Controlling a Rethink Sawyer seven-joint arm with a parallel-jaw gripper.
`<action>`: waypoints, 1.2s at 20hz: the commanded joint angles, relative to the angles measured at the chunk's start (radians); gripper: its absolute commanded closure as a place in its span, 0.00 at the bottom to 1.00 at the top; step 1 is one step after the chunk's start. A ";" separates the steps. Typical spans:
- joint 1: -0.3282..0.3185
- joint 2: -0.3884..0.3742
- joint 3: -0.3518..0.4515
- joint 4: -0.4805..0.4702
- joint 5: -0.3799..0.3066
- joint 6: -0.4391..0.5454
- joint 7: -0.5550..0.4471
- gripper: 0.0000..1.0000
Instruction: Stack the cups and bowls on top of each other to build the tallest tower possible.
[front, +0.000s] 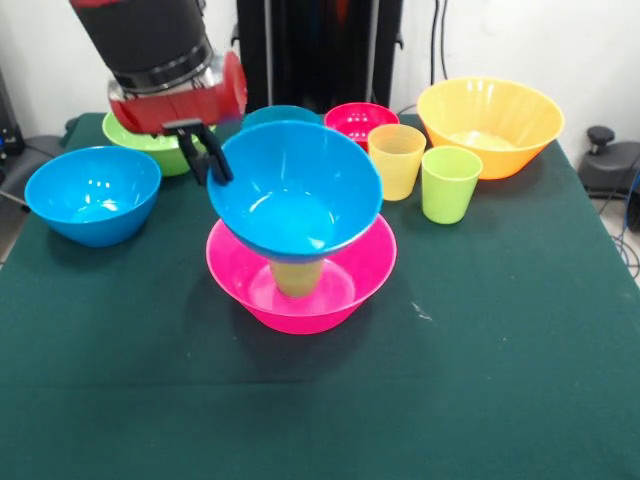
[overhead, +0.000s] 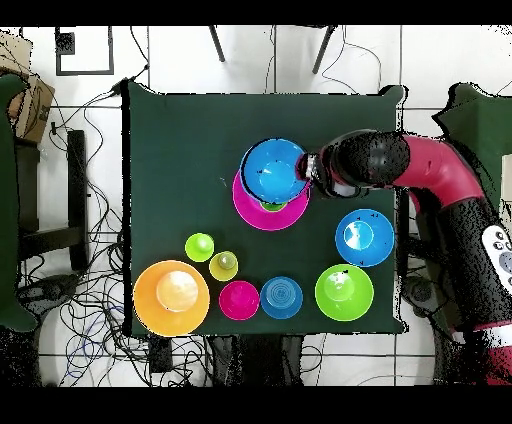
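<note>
the near half of the green surface (front: 320, 420) lies open, wide room for a pincer to pass. mid-surface stands the tower (front: 298, 250): a pink bowl, a cup in it, a tilted blue bowl held above them, with the pincer (front: 205, 158) just at that bowl's rim. a blue bowl (front: 92, 195) sits apart at one side. the far edge is crowded: green bowl (front: 150, 142), red bowl (front: 358, 120), yellow cup (front: 397, 160), green cup (front: 449, 184) and orange bowl (front: 490, 125) stand close, narrow gaps between.
</note>
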 joint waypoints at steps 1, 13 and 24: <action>0.008 -0.035 0.025 0.038 -0.006 0.103 -0.266 1.00; -0.011 -0.012 0.027 0.162 -0.025 -0.044 -0.190 1.00; -0.008 0.000 0.025 0.130 -0.046 -0.034 -0.207 1.00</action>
